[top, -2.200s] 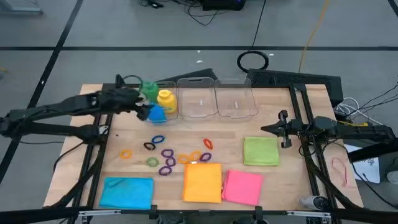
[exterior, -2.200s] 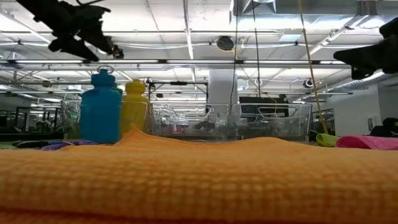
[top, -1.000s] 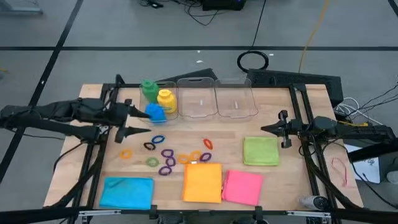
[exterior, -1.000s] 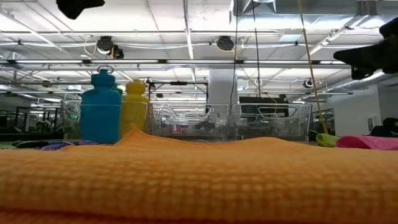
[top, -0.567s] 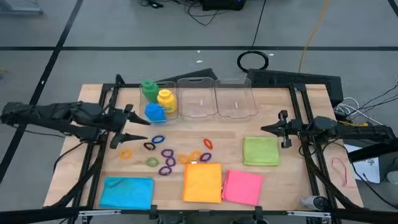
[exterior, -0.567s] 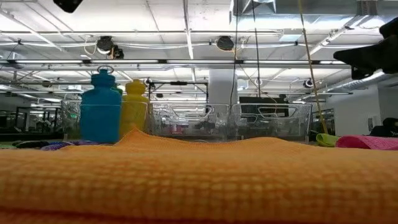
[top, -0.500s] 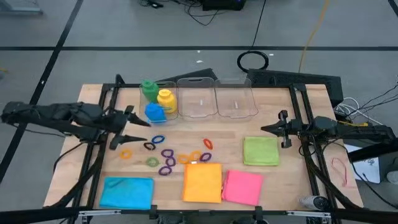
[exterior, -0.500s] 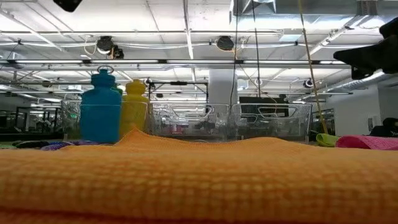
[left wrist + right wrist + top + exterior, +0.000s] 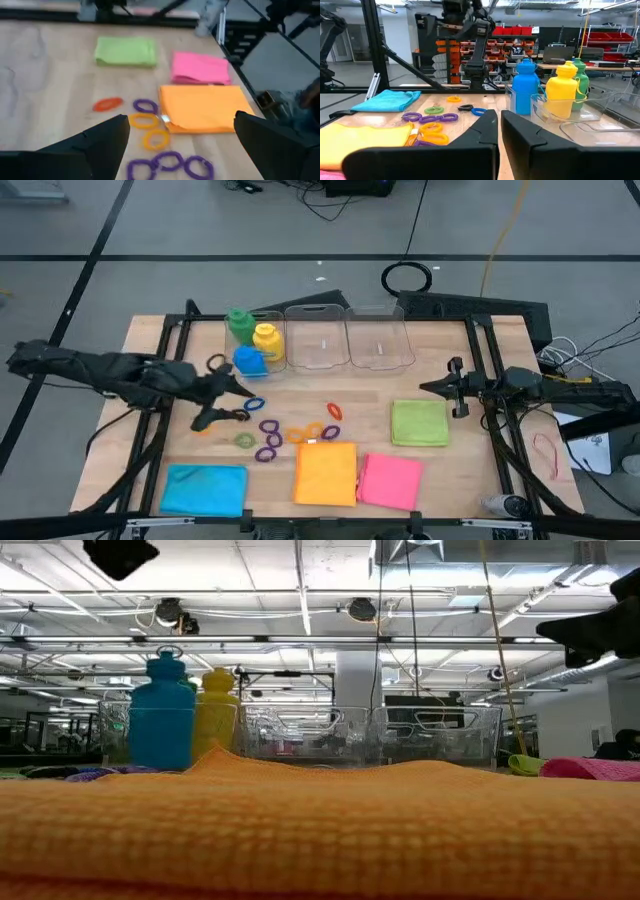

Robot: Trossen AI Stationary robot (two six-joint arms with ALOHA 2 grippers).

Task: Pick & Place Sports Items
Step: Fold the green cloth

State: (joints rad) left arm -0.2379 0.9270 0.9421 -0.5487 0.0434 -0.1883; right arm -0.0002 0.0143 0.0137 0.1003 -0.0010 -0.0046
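The green, yellow and blue bottles stand upright at the far left; in the right wrist view the yellow bottle stands inside a clear bin. Several small rings lie loose on the wood mid-table. The blue, orange, pink and green cloths lie folded flat. My left gripper hangs open above the left end of the rings and holds nothing. My right gripper is shut and waits at the right.
Three clear bins stand in a row along the far edge, the leftmost beside the bottles. The arms' black frames run along both table sides. Bare wood lies between the bins and the rings.
My left gripper has swung away from the bottles toward the table's right and near edge and has come down a little over the rings, staying open. Nothing on the table has moved.
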